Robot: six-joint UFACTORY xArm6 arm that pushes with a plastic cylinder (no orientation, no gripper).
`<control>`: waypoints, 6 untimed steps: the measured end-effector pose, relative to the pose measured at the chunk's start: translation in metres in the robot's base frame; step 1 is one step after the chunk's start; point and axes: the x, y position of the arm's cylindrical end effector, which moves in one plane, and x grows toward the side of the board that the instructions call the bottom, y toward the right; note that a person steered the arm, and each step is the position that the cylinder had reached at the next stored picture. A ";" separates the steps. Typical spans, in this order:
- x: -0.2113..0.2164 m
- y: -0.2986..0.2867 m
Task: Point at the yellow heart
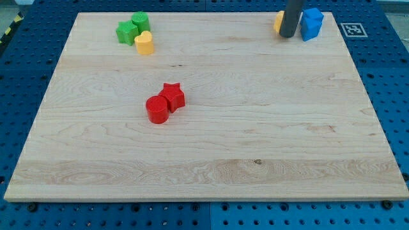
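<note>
1. The wooden board [211, 147] fills most of the frame; its lower corners are in view.
2. The dark rod drops in at upper right; my tip [289, 36] rests between a mostly hidden yellow block [278, 22] and a blue block [312, 23]. It has no jaws to read.
3. Red cylinder [156, 109] touches red star [172, 96], centre-left.
4. The yellow heart [145, 43] sits upper left, against two green blocks [131, 29].

Yellow heart [145, 43], two green blocks [132, 29], red star [172, 96], red cylinder [156, 109], blue block [312, 23], pale wood-grain board [255, 128], dark rod [291, 16]
</note>
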 end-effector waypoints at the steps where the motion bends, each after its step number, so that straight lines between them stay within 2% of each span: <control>1: 0.027 -0.036; 3: 0.123 -0.136; 5: 0.131 -0.251; 6: 0.110 -0.307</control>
